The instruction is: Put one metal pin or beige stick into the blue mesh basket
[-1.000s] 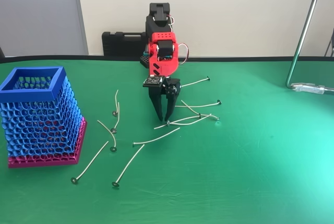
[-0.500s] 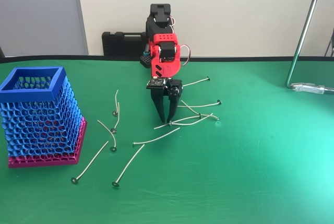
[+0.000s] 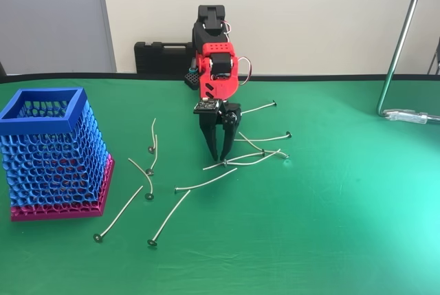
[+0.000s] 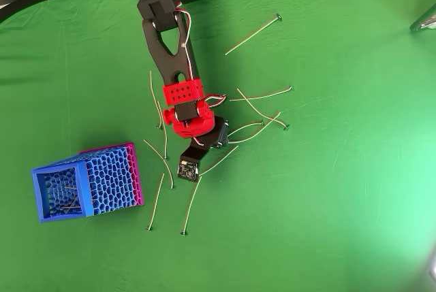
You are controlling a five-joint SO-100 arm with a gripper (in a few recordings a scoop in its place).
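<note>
The gripper point(image 3: 218, 157) reaches down with jaws nearly closed around a pin point(image 3: 242, 161) in the tangle; whether it grips is unclear. Next: lift and carry it left to the basket point(image 3: 42, 119), well apart.

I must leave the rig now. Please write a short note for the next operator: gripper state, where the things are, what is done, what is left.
Gripper: tips down at the pin cluster in the middle of the cloth; whether it grips a pin cannot be told.
Basket: upright at the left in the fixed view, away from the arm. The overhead view shows thin sticks already inside.
Other pins lie loose on the cloth between basket and gripper.
Left: grasp one pin, lift it, carry it to the basket, drop it in.
</note>
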